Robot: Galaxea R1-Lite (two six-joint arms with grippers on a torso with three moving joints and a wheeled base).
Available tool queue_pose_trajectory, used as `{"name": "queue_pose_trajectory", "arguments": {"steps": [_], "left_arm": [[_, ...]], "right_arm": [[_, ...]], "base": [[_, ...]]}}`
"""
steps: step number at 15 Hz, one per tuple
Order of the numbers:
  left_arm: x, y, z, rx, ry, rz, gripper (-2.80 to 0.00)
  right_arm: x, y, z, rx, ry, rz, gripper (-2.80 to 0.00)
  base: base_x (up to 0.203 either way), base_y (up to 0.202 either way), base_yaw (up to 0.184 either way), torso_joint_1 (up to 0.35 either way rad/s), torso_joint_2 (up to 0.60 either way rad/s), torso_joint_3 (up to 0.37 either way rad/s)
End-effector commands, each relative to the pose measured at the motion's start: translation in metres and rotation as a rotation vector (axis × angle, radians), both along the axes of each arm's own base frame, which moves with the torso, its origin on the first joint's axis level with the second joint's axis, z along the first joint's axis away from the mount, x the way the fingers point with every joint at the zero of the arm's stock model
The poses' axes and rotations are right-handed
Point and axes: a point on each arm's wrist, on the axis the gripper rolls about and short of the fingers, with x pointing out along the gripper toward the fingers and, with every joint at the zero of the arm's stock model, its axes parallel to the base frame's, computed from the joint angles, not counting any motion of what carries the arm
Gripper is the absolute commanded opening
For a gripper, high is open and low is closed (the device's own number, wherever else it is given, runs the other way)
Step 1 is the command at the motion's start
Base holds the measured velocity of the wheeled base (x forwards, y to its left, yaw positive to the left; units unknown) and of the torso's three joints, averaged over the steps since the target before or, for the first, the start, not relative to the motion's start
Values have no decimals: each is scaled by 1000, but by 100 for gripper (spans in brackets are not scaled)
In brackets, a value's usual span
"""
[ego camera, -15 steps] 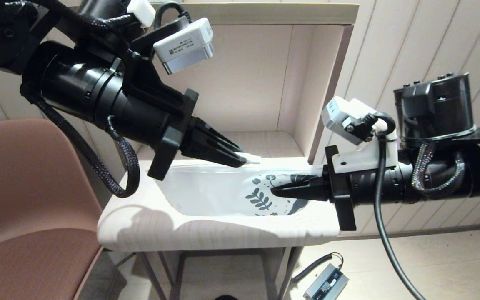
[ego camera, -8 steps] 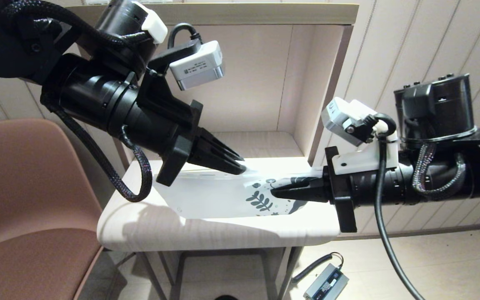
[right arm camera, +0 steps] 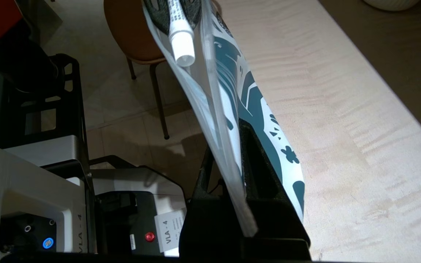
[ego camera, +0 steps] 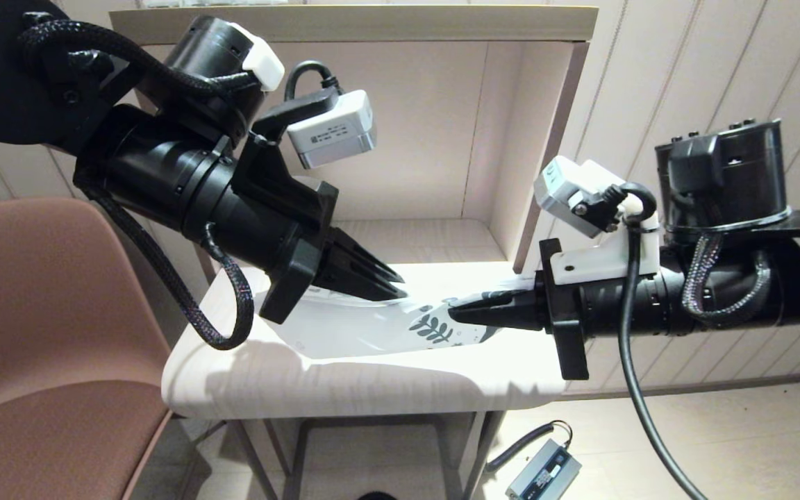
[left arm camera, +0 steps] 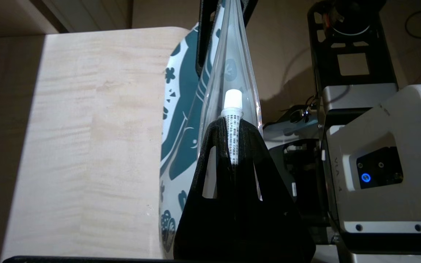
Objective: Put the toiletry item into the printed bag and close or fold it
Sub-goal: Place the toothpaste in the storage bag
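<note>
Toiletry item (left arm camera: 232, 120) — a slim white tube with a plain white cap and a column of small dark print down its side, too fine to read — sat pinched between the closed fingers of the left gripper (ego camera: 393, 292). In the left wrist view its cap end poked past the fingertips into the open mouth of the printed bag (ego camera: 372, 326), between the two clear walls of the pouch. The right wrist view showed the same tube (right arm camera: 179, 34) lying inside the transparent upper layer, cap toward that camera.

Printed bag was held up off the table (ego camera: 344, 382) by the right gripper alone. Its teal leaf-and-flower end was at the robot's right, where the right gripper (ego camera: 459, 314) had its fingers clamped on the pouch edge; the plain white end lay toward the left gripper. In the right wrist view the bag (right arm camera: 254, 109) ran edge-on away from the fingers.

Legible writing: "VLA - 4" on a white label (right arm camera: 168, 230) on the robot's body in the right wrist view, beside a red button (right arm camera: 150, 236) — part of the same lettering showed on the grey housing (left arm camera: 378, 160) in the left wrist view.

A brown chair (ego camera: 39, 333) stood to the left of the table, and a grey power brick (ego camera: 542, 476) lay on the floor below.
</note>
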Motion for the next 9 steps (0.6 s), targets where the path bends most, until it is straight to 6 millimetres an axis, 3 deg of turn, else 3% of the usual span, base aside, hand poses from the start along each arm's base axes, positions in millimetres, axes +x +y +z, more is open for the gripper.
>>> {"name": "queue_pose_trajectory", "arguments": {"steps": [1,9], "left_arm": [[-3,0,-2,7,6,-10,-280],[1,-3,-9,33,9,4,-280]], "right_arm": [[2,3,0,3,2,6,-280],[3,6,2,7,-3,14,-280]], "base": [[0,0,0,0,0,0],[0,0,0,0,0,0]]}}
